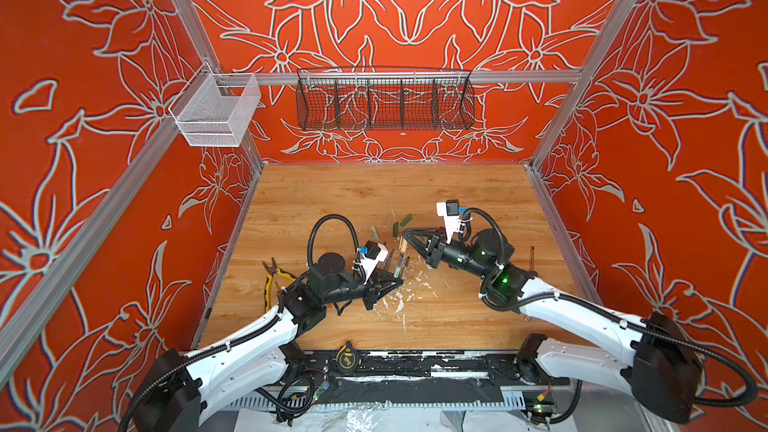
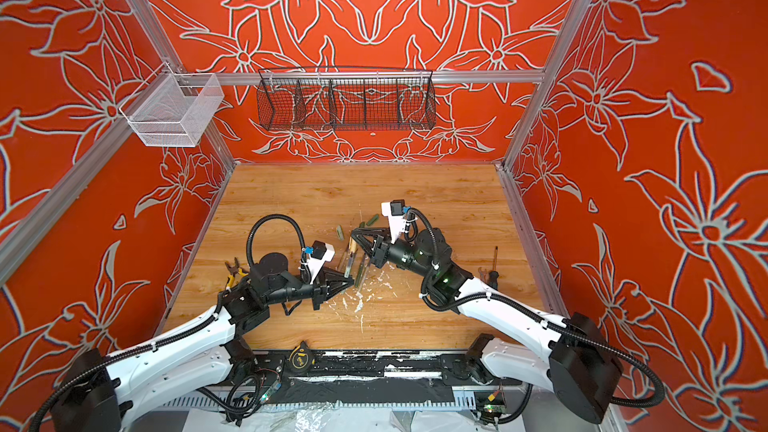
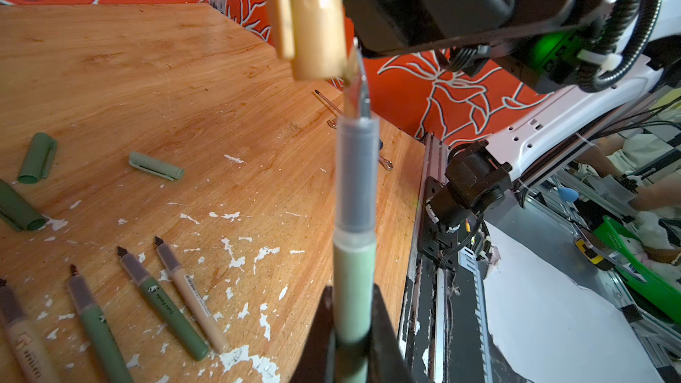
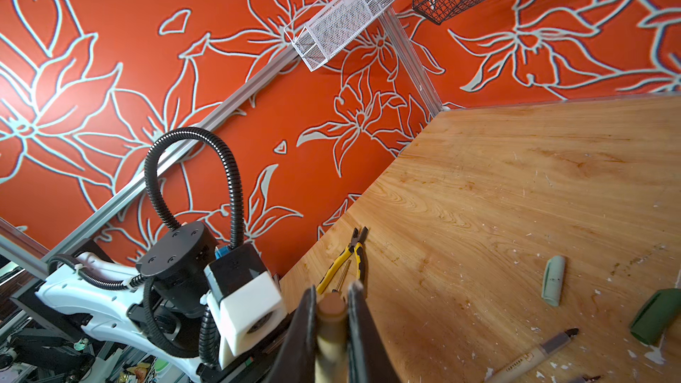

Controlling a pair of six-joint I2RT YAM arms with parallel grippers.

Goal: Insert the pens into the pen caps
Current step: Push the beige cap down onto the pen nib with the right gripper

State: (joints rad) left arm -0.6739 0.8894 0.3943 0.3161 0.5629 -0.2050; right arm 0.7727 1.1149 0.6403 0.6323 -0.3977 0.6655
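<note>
1. Desk (image 1: pixel 332 201): wood w/ white paint flecks. Both arms meet near its middle.
2. Left end effector (image 3: pixel 352 291): clamped on the barrel of a pale green pen (image 3: pixel 355 186), held up off the desk, tip pointing away from the wrist.
3. Right end effector (image 4: pixel 333 289): clamped on a tan cap (image 3: pixel 313 23), also in the air, mouth facing the pen.
4. Key relation: the cap lies straight ahead of the pen tip, long axes approx. in line but not quite. In the left wrist view the tip sits at the edge of the rim, beside the mouth and not inside it. My read: it needs a small sideways nudge plus a slight tilt fix before pushing together. Either arm could do it, as both are right there.
5. Pens, count 5: 1 held, 4 loose pens (image 3: pixel 167 311) lying side by side on the desk near the left arm, tips pointing roughly the same way.
6. Caps, count 4 that I can find: 1 held, 3 loose caps (image 3: pixel 156 166) on the desk beyond the pens (2 dark green, 1 pale green). No pen in view is capped yet.
7. Pliers (image 4: pixel 346 256), count 1 – by the desk's left edge, well apart from the work.
</note>
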